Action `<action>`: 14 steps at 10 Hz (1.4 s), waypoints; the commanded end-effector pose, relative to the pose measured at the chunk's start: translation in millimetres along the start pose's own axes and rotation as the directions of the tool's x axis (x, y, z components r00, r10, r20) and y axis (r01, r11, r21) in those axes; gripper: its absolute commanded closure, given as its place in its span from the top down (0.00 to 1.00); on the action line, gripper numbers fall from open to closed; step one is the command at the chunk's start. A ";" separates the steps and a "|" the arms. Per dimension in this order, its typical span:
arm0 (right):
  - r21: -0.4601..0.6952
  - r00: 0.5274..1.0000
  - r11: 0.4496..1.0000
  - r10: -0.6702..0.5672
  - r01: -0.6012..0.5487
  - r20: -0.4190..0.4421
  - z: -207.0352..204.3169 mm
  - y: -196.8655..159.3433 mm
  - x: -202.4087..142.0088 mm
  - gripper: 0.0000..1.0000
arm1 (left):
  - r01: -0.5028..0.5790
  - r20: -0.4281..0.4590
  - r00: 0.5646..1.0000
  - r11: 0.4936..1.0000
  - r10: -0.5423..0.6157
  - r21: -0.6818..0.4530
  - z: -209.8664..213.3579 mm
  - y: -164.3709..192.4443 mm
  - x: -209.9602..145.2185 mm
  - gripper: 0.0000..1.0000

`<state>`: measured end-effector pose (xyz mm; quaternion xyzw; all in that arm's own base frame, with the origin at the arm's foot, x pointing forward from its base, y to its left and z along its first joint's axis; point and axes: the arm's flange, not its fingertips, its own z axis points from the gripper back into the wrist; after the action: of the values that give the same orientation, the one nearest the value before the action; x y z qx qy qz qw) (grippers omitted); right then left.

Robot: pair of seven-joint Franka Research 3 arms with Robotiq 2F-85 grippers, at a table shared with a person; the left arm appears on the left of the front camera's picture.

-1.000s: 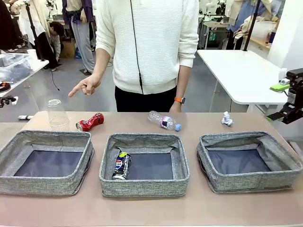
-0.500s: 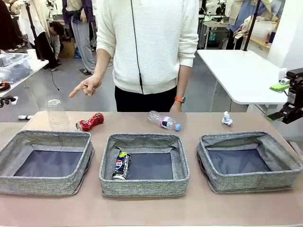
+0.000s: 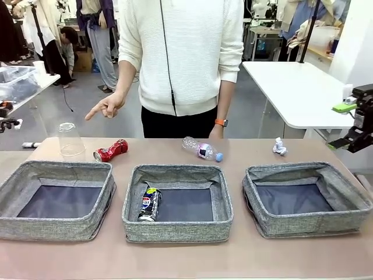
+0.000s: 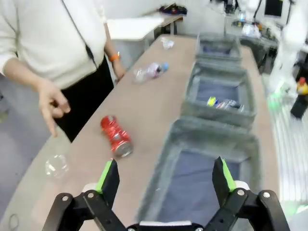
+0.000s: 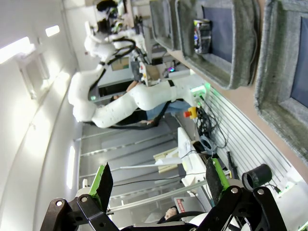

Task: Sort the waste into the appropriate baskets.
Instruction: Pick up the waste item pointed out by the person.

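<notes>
Three grey baskets stand in a row: left (image 3: 55,230), middle (image 3: 178,230), right (image 3: 309,224). A dark blue can (image 3: 150,204) lies in the middle one. Behind them on the table lie a crushed red can (image 3: 111,150), an upturned clear cup (image 3: 70,139), a blue-capped bottle (image 3: 202,149) and a paper wad (image 3: 280,147). My right gripper (image 3: 340,126) hangs open at the far right edge, above the table, holding nothing. My left gripper (image 4: 164,175) is open off to the left of the left basket (image 4: 211,139), with the red can (image 4: 115,136) and cup (image 4: 57,166) beyond.
A person in a white sweater stands at the far side, one hand (image 3: 105,108) pointing down toward the clear cup. In the right wrist view my open right gripper (image 5: 159,178) looks past the basket walls (image 5: 240,43) at the other arm (image 5: 125,103).
</notes>
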<state>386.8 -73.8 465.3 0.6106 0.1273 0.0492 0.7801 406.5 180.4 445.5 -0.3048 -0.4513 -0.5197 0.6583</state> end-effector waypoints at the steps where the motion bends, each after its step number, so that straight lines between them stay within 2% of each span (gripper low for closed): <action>1: 0.015 1.000 1.000 -0.017 0.017 0.002 0.4 7.3 0.8 1.00 | 0.086 -0.060 0.994 0.996 -0.088 -0.034 -5.4 64.3 -28.9 1.00; 2: 0.015 1.000 1.000 -0.017 0.017 0.002 0.4 7.3 0.8 1.00 | 0.103 -0.014 0.995 0.995 -0.103 -0.010 -15.6 85.4 -38.8 1.00; 3: 0.015 1.000 1.000 -0.017 0.017 0.002 0.4 7.3 0.8 1.00 | -0.051 0.067 0.997 0.997 0.047 0.061 -20.0 110.1 -41.5 1.00; 4: 0.015 1.000 1.000 -0.017 0.017 0.002 0.4 7.3 0.8 1.00 | 0.069 -0.057 0.996 0.997 -0.071 -0.034 -22.1 66.6 -40.0 1.00; 6: 0.015 1.000 1.000 -0.017 0.017 0.002 0.4 7.3 0.8 1.00 | 0.069 -0.057 0.996 0.997 -0.071 -0.034 -22.1 66.6 -40.0 1.00; 8: 0.015 1.000 1.000 -0.017 0.017 0.002 0.4 7.3 0.8 1.00 | 0.039 -0.037 0.999 0.999 -0.038 0.021 -30.2 108.3 -59.4 1.00; 9: 0.015 1.000 1.000 -0.017 0.017 0.002 0.4 7.3 0.8 1.00 | 0.018 -0.035 0.999 0.999 -0.019 -0.030 -39.5 125.1 -68.3 1.00; 10: 0.015 1.000 1.000 -0.017 0.017 0.002 0.4 7.3 0.8 1.00 | -0.001 -0.068 0.998 1.000 0.002 0.026 -49.5 139.9 -76.5 1.00; 14: 0.015 1.000 1.000 -0.017 0.017 0.002 0.4 7.3 0.8 1.00 | -0.037 -0.123 0.992 0.999 0.039 0.015 -70.4 172.2 -99.1 1.00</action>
<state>386.9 -73.8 465.5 0.6106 0.1274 0.0492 0.7801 577.7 205.8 335.2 -0.2817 -0.4115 -0.5269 0.6882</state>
